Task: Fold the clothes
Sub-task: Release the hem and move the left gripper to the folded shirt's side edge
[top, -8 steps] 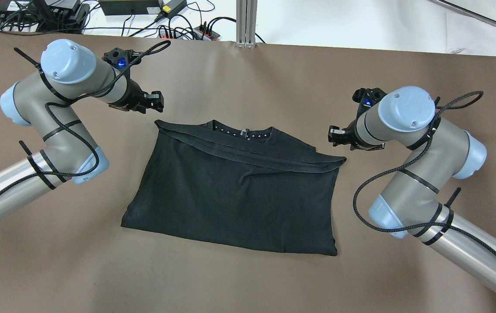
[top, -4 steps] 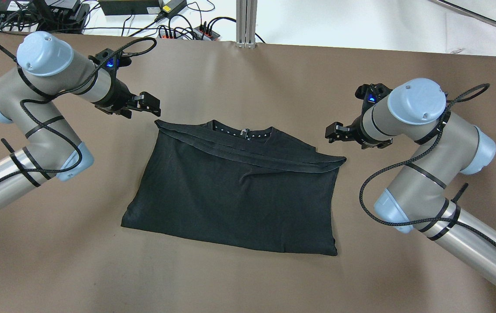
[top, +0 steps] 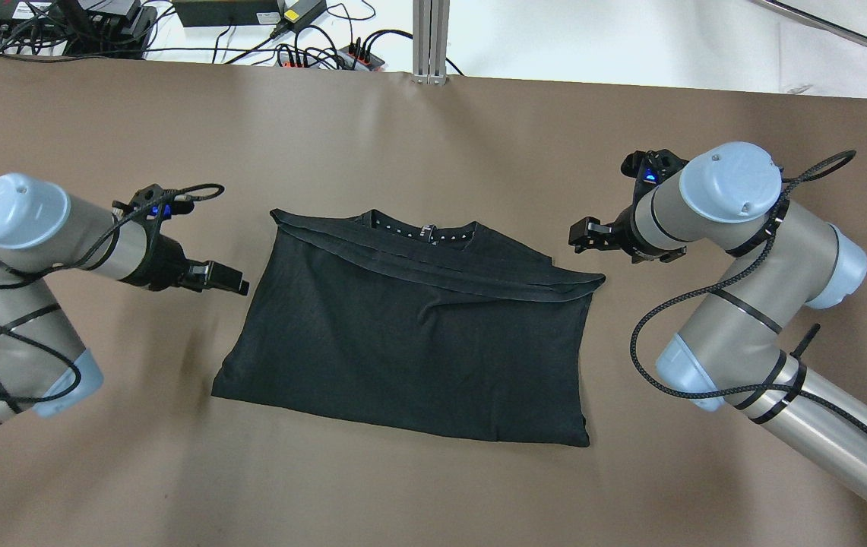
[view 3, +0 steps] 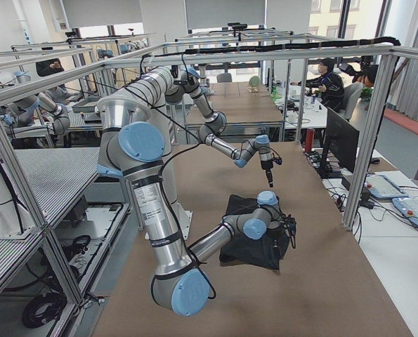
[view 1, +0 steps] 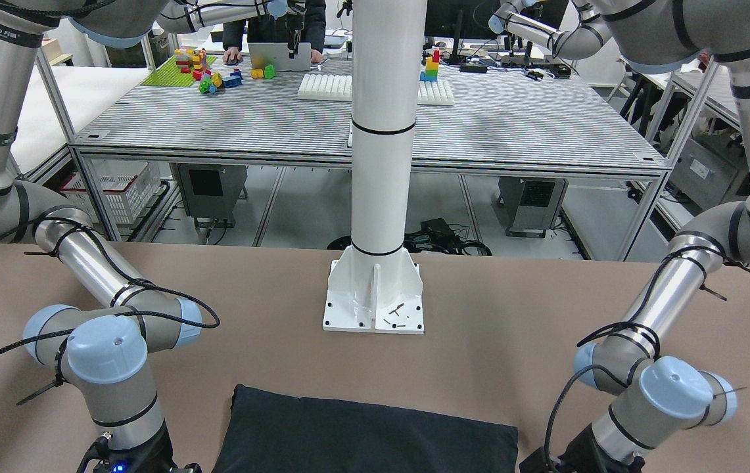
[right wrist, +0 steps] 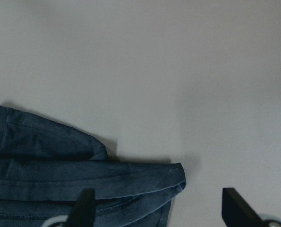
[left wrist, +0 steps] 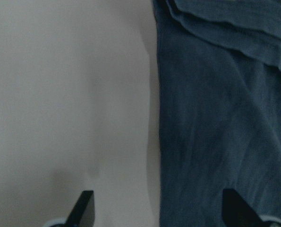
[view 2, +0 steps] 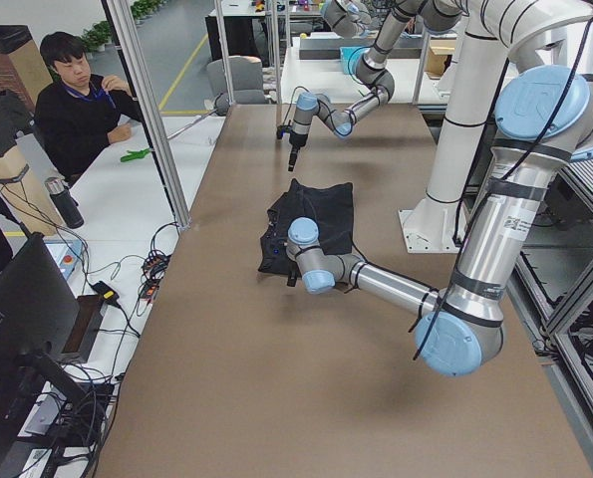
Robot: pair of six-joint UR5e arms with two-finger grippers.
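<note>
The black shirt [top: 410, 334] lies half-folded on the table [top: 433, 494]. The left gripper [top: 235, 284] beside the shirt's left edge and the right gripper [top: 577, 232] near its far right corner both gape wide and empty, likely poised to pinch those sides for the next fold.

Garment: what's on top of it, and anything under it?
On the garment lies only its own folded-over band, near the collar. Around it the table shows; whatever is under the fabric is covered.
</note>
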